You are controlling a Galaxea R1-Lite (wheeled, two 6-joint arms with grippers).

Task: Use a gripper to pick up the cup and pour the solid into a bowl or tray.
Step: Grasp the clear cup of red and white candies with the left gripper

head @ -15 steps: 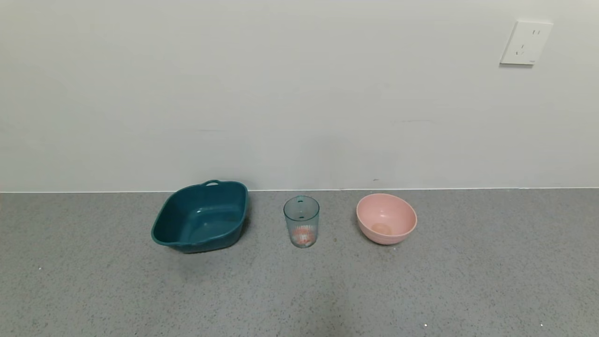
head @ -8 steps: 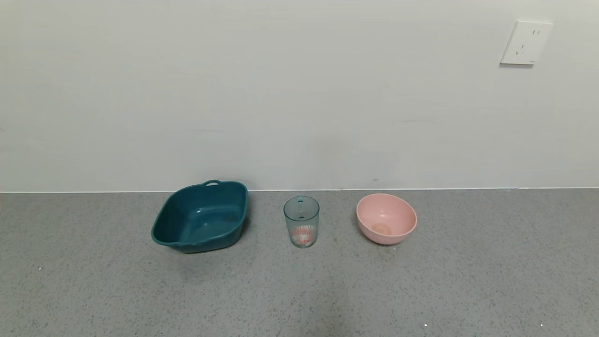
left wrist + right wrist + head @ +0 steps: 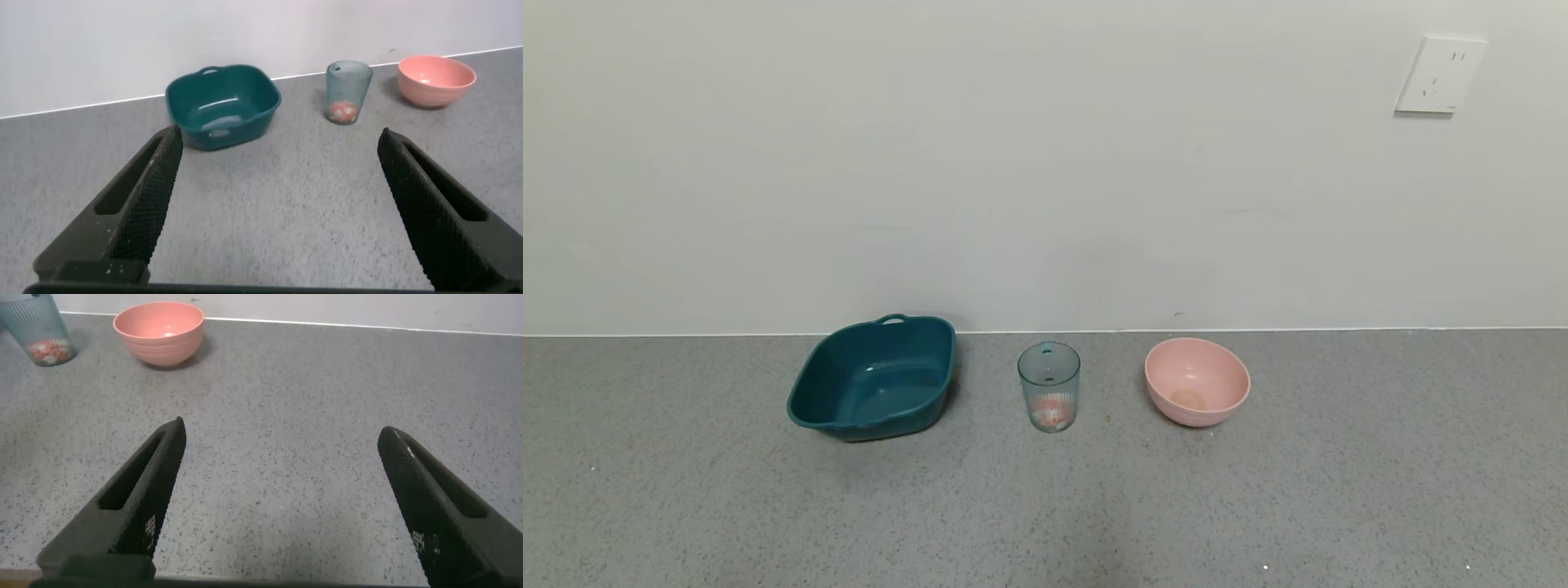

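The clear blue-green ribbed cup [image 3: 1049, 385] stands upright on the grey counter, with the orange-red and white solid [image 3: 1050, 412] at its bottom. The dark teal tub [image 3: 872, 379] sits left of it, empty. In the left wrist view the tub [image 3: 222, 105] and the cup [image 3: 348, 80] are well ahead of my left gripper [image 3: 279, 139], which is open and empty. My right gripper [image 3: 281, 429] is open and empty, with the cup [image 3: 37, 331] far off to one side. Neither gripper shows in the head view.
A round pink bowl [image 3: 1197, 381] sits right of the cup; it also shows in the right wrist view [image 3: 158, 331]. A white wall rises just behind the three vessels, with a socket plate [image 3: 1441, 73] high at the right. Bare grey counter [image 3: 1045, 514] lies in front.
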